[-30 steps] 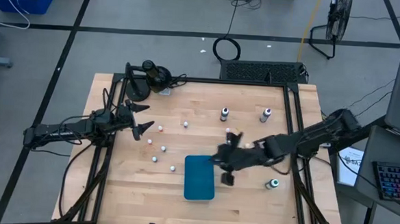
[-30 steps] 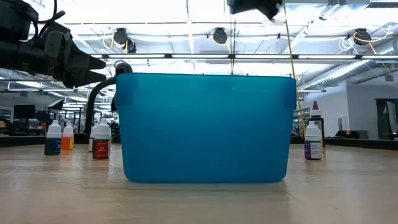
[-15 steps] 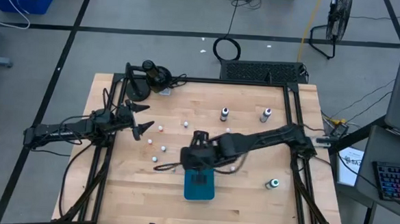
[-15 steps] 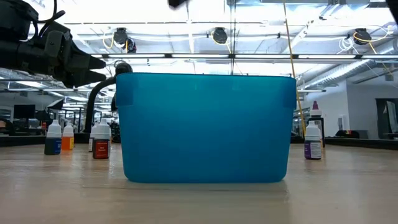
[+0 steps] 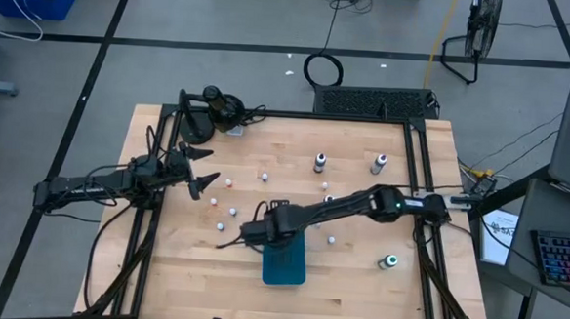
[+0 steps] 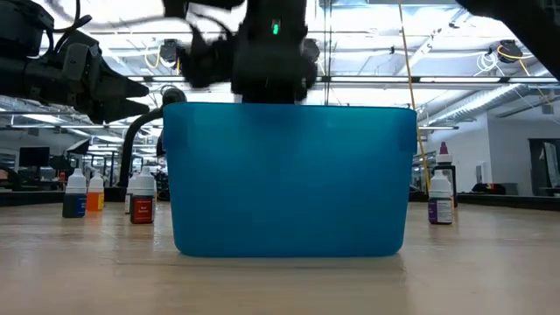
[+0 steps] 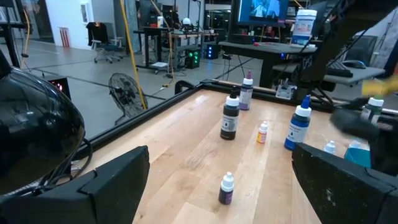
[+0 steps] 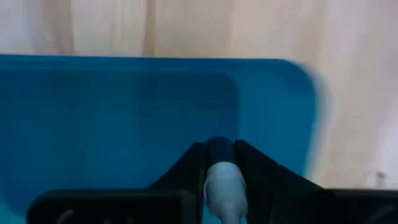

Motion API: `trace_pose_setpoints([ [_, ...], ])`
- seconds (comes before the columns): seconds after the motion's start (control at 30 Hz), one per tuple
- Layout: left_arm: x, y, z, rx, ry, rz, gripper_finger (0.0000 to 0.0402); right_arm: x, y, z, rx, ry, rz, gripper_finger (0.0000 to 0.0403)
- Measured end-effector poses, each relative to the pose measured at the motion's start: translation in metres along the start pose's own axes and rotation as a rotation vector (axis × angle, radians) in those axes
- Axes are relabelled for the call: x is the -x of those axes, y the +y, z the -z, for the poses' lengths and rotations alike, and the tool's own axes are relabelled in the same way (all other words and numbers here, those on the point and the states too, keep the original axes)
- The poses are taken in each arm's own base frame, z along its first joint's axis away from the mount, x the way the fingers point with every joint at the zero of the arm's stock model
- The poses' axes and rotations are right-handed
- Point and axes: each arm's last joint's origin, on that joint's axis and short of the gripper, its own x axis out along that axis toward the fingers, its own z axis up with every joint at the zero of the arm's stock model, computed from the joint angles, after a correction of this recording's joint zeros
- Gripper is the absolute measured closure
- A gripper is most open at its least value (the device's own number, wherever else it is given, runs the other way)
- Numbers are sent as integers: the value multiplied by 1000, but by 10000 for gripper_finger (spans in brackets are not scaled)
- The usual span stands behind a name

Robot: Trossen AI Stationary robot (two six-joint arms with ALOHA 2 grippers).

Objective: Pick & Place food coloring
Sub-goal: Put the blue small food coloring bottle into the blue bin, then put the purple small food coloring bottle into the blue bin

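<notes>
Here the right gripper (image 5: 262, 233) is clamped tight on one small food coloring bottle (image 8: 224, 184), whose pale cap shows pinched between the two dark fingers (image 8: 258, 171) in the right wrist view. The gripper hangs over the far end of the teal tray (image 5: 285, 255), and the wrist camera looks straight down at the tray's blue floor with bare wood of the table (image 5: 357, 281) beyond its rim. In the low view the same gripper shows as a dark mass just above the tray's top edge.

The left gripper (image 5: 198, 169) waits near the table's left side, its fingers spread wide and holding nothing.

Around the tray the other bottles stand loose on the wood. Two larger ones, a dark bottle (image 5: 319, 162) and a second one (image 5: 378, 163), stand toward the far edge; a green-capped bottle (image 5: 389, 262) lies near the right side, well apart from the tray. A scatter of tiny white-capped bottles (image 5: 231, 212) sits between the left gripper and the tray, with one more (image 5: 331, 240) just right of the tray. In the left wrist view a black bottle (image 7: 229, 118), a blue bottle (image 7: 299, 124), a small orange one (image 7: 262, 132) and a purple one (image 7: 227, 188) stand upright, all apart from each other
</notes>
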Motion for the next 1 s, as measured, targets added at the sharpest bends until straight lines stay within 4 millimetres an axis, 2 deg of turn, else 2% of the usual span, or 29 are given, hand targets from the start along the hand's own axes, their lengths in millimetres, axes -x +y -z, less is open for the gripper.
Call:
trace_pose_setpoints([
  [0.13, 0, 0, 0, 0, 0, 0, 11, -26, 4, 3, 14, 64, 9, 349],
  [0.3, 0, 0, 0, 0, 0, 0, 11, -36, 5, 6, 13, 63, 11, 349],
  [0.47, 0, 0, 0, 0, 0, 0, 11, -37, 5, 5, -1, 55, 9, 347],
  [0.53, 0, 0, 0, 0, 0, 0, 11, -34, 5, 6, -2, 50, 9, 319],
  [0.67, 0, 0, 0, 0, 0, 0, 11, -30, 5, 6, -29, 39, 7, 237],
  [0.77, 0, 0, 0, 0, 0, 0, 11, -26, 5, 6, -55, 33, 5, 195],
  [0.87, 0, 0, 0, 0, 0, 0, 11, -12, 4, 11, -80, 39, 6, 171],
  [1.0, 0, 0, 0, 0, 0, 0, 11, 15, -1, 18, -140, 24, 8, 161],
])
